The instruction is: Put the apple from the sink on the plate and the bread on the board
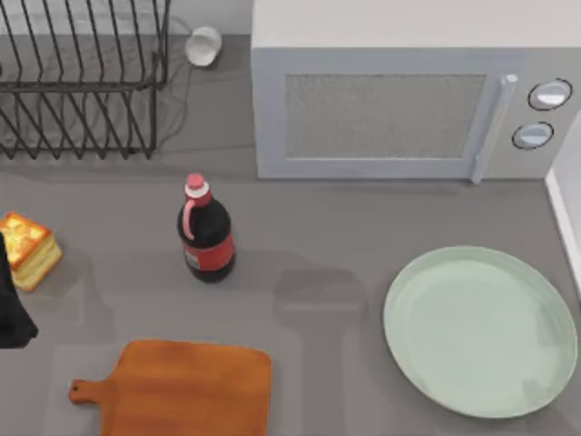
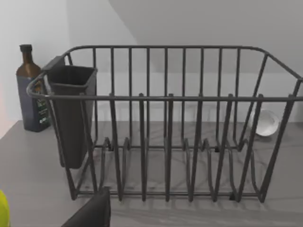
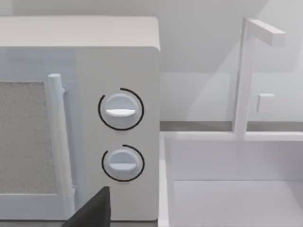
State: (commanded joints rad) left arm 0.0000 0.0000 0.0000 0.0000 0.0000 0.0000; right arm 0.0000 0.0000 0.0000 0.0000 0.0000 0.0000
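The bread (image 1: 27, 248), a small golden-topped block with pale layered sides, lies at the table's far left. My left gripper (image 1: 11, 304) is a dark shape at the left edge, right beside the bread and overlapping its near corner. The reddish-brown board (image 1: 186, 389) lies at the front left, handle pointing left. The pale mint-green plate (image 1: 481, 331) sits bare at the front right. The white sink (image 3: 227, 198) with its faucet (image 3: 246, 75) lies beside the microwave, seen past a dark part of my right gripper (image 3: 92, 210). The apple is only partly in view.
A dark cola bottle (image 1: 205, 232) with a red cap stands mid-table between bread and plate. A white microwave (image 1: 408, 100) fills the back right. A black wire dish rack (image 1: 82, 82) stands at the back left, with a small white cup (image 1: 203, 45) beside it and a dark bottle (image 2: 32, 90) behind it.
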